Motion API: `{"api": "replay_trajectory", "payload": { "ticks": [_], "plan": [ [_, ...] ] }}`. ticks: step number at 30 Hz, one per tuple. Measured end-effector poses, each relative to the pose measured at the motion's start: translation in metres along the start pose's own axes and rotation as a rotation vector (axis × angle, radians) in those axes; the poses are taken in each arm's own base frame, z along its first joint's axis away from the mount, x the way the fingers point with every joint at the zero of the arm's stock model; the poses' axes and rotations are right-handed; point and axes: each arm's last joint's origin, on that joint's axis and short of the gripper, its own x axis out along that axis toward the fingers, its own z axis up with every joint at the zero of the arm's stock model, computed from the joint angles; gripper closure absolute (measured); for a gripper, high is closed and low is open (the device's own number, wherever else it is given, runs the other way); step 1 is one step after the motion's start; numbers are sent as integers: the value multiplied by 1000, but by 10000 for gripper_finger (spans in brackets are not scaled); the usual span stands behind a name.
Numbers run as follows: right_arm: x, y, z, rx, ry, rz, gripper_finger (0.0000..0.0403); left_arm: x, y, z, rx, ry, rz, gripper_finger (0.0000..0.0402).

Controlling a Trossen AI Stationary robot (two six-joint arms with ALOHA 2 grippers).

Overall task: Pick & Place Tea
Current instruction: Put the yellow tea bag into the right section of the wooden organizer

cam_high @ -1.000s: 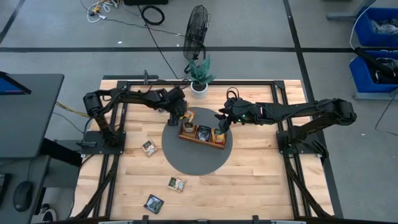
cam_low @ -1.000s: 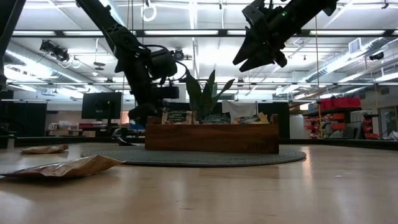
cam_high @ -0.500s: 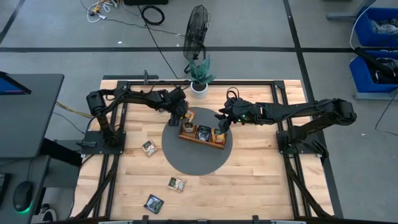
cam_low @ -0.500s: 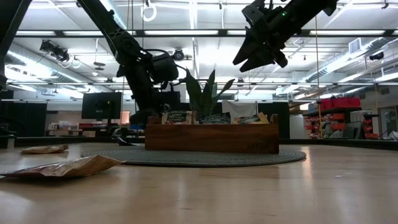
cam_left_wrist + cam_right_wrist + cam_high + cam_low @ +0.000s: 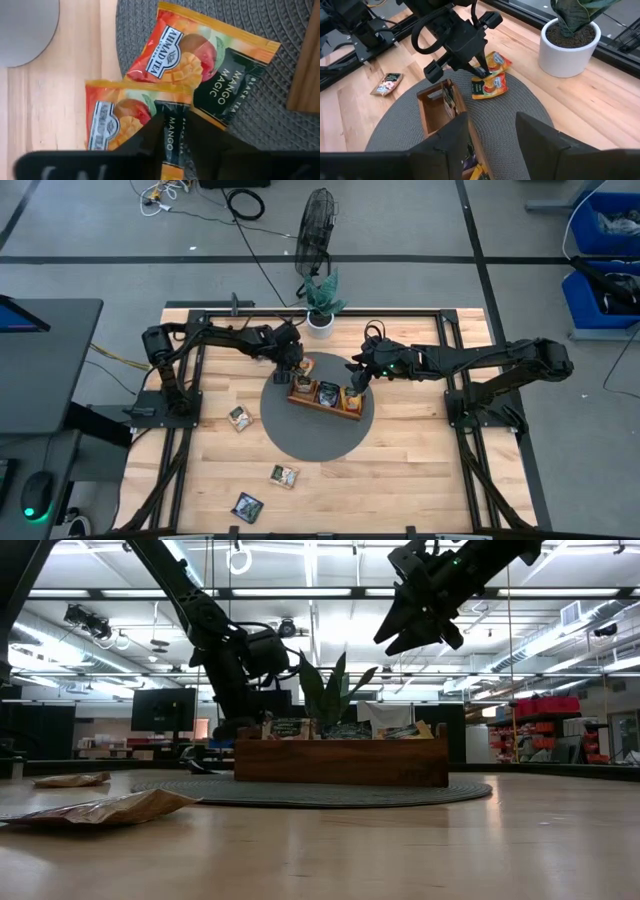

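Observation:
Two orange mango tea sachets lie at the far left rim of the round grey mat. The nearer sachet overlaps an edge of the farther one. My left gripper points steeply down onto the nearer sachet, its fingers closed to a narrow gap. The wooden tray stands on the mat with sachets in its compartments. My right gripper hangs open and empty above the tray's right end. My left gripper comes slanting down from above onto the nearer sachet's dark-printed half. A narrow strip of that face shows between its two fingertips. The sachet lies flat, partly on the mat and partly on the wood, with one edge over the other sachet.
Three more sachets lie loose on the wood at the left and near side. A potted plant in a white pot stands at the far edge, just behind the orange sachets. A black frame runs round the table.

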Motion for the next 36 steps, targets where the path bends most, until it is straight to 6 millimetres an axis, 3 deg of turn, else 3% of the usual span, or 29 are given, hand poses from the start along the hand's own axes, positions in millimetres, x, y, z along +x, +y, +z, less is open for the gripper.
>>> {"api": "replay_trajectory", "payload": {
  "ticks": [5,7,18,36],
  "plan": [
    [0,0,0,0,0,0,231,0,-1,-1,-49,11,-6,386],
    [0,0,0,0,0,0,231,0,0,-1,-93,23,-12,395],
    [0,0,0,-2,4,-2,231,-18,8,13,-239,23,-17,400],
    [5,-6,5,-41,-18,-11,231,-25,5,15,-396,-5,-137,401]
  ]
}}
